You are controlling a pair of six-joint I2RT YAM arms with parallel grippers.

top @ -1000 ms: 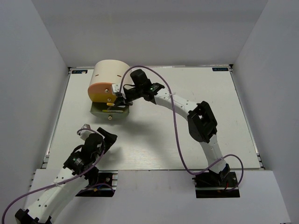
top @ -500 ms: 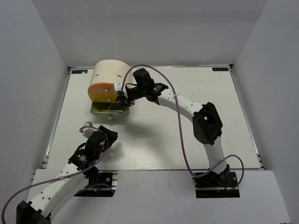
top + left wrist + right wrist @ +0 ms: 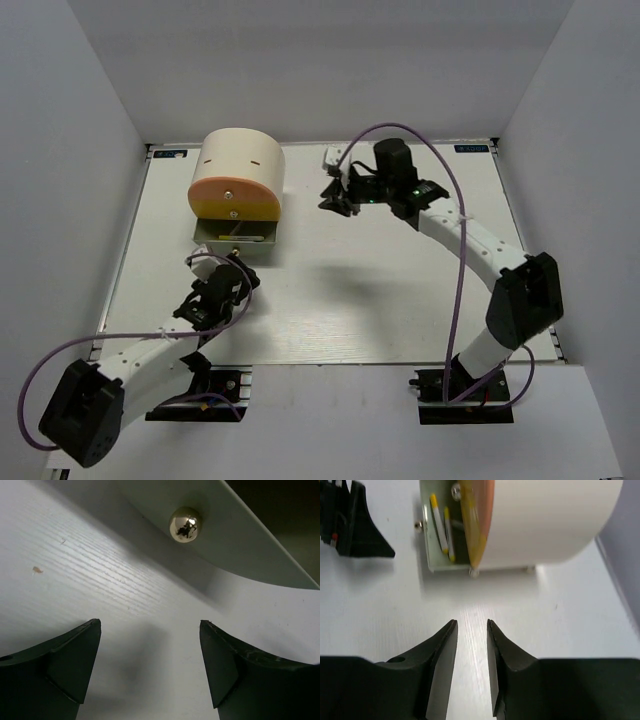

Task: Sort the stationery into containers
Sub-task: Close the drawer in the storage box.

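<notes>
Organiser of cream plastic, a half-cylinder, stands at the far left of the white table in the top view, its pale green bottom drawer pulled out. The left gripper sits just in front of that drawer. The right gripper hovers to the organiser's right, apart from it.

Left wrist view: the left gripper gapes wide and empty, facing the drawer's shiny round metal knob.

Right wrist view: the right gripper's fingers stand narrowly parted with nothing between them. Two thin white sticks with yellow ends lie in the open drawer.

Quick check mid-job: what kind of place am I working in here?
Probably a lab test cell, not an office: white table boxed in by plain white walls, left arm and right arm bolted at its near edge.
</notes>
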